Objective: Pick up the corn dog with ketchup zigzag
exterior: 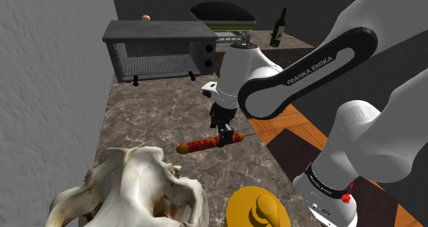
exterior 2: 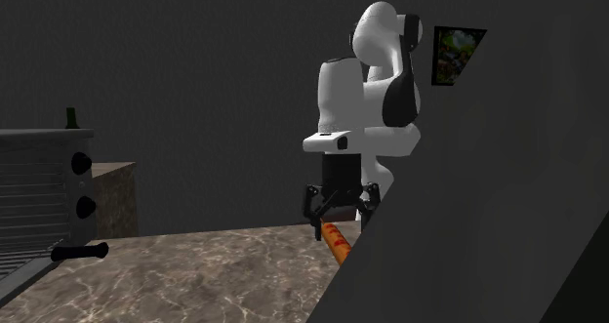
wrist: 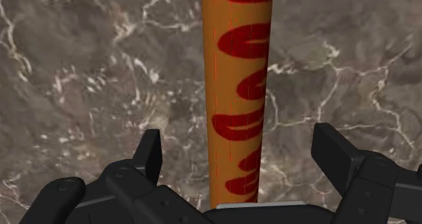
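shoulder and wrist views evenly lit; second exterior view dim, shadowed.

The corn dog point(exterior: 209, 144) lies on the counter point(exterior: 147, 112), lengthwise across the shoulder view and near the counter's right edge there. The gripper point(exterior: 225, 133) stands over its right-hand part, one finger on each side with a gap to both (the wrist view shows no contact). Behind, at the counter's far end, sits a toaster oven point(exterior: 161, 51) with a small round item point(exterior: 146, 17) on its roof. Further back and right stand a dish rack point(exterior: 236, 27) and a bottle point(exterior: 278, 28). Nearer the camera, at lower left, rests an animal skull point(exterior: 130, 188), with a domed object point(exterior: 257, 208) just right of it. A wall point(exterior: 48, 75) runs along the counter's left side.
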